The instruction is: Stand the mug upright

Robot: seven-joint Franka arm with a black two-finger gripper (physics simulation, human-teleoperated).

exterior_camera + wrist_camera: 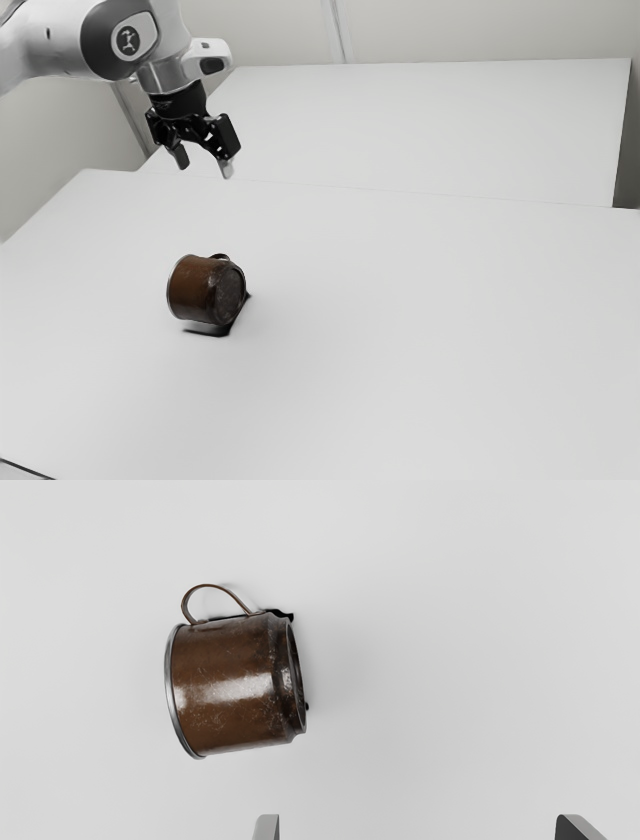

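The black gripper [205, 165] is hovering well above the white table [430, 330], its two fingers standing wide apart and holding nothing between them. The brown mug [190, 288] is lying on its side on the table, well apart from the fingertips, with its base [228, 293] facing the exterior view's right and its rim [172, 695] facing the other way. Its thin handle [215, 586] is sticking out from the side away from the gripper's fingers.
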